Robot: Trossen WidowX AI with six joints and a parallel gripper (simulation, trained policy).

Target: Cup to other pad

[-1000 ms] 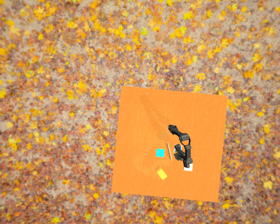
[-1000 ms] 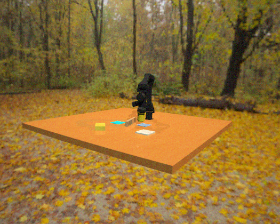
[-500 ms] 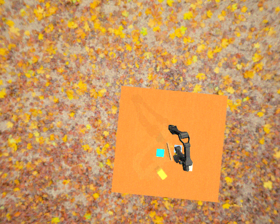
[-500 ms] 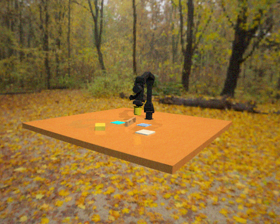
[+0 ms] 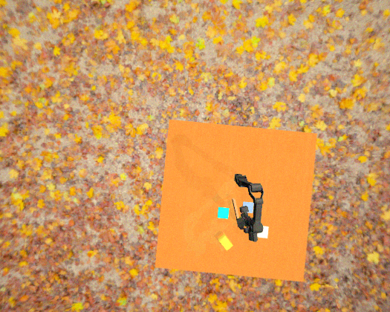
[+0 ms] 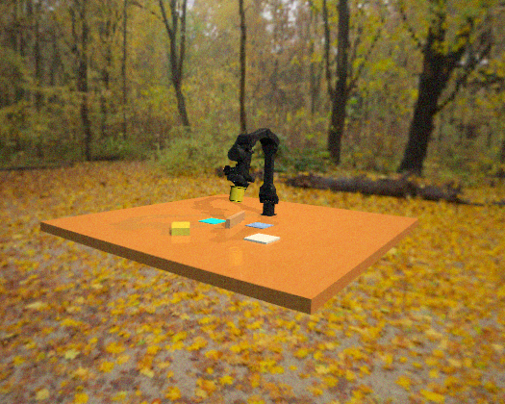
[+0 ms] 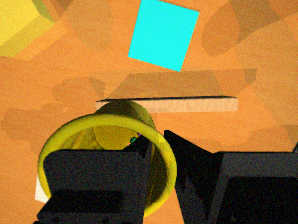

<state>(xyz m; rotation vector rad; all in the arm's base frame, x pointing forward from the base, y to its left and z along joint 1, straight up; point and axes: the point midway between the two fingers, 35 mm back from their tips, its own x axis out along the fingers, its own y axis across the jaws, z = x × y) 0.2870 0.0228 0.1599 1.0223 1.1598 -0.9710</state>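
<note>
The yellow cup (image 6: 237, 194) (image 7: 100, 119) hangs in the air, roughly upright, high above the table. My gripper (image 6: 238, 186) (image 7: 157, 134) is shut on the cup's wall, one finger inside and one outside. A green marble (image 7: 133, 140) shows inside the cup; the finger hides much of the inside, so other marbles cannot be told. The blue pad (image 5: 248, 206) (image 6: 259, 225) lies bare on the table near the arm's base. The cyan pad (image 5: 223, 212) (image 6: 212, 221) (image 7: 164, 35) lies bare on the far side of the low wall from the blue pad.
A low wooden wall (image 5: 235, 209) (image 6: 235, 219) (image 7: 200, 104) stands between the blue and cyan pads. A white pad (image 5: 264, 232) (image 6: 262, 239) and a yellow block (image 5: 225, 242) (image 6: 180, 228) (image 7: 17, 25) also lie on the orange table (image 5: 195, 167) (image 6: 319, 255).
</note>
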